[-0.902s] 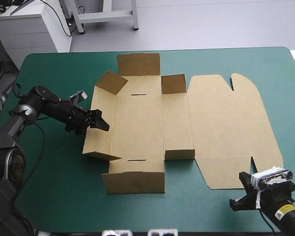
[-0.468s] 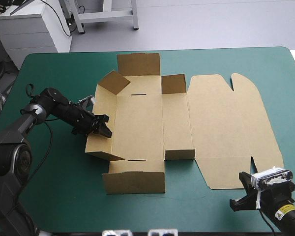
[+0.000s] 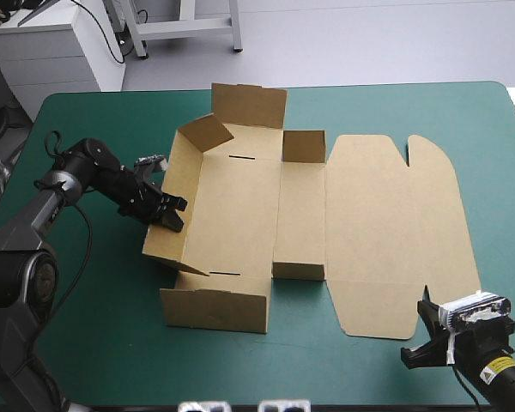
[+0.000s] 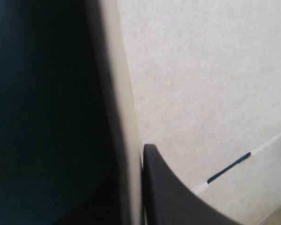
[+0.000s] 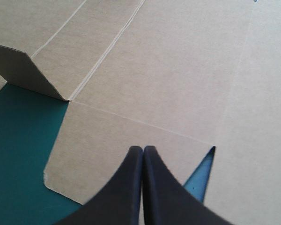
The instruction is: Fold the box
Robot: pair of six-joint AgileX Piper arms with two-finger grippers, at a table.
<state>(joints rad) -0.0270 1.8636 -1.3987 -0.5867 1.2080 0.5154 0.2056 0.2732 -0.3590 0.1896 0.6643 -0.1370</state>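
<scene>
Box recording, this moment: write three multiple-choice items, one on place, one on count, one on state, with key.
1. Where does the left gripper grip the box? A) left wall B) lid C) near flap
2. How many thin slots show in the box, high view? A) one B) two C) four
3. The right gripper is: A) wide open B) shut, empty C) shut on the box
Key: 1A, it pinches the raised wall; 2B, one far, one near; 3B, it closes to one pointed arch.
</scene>
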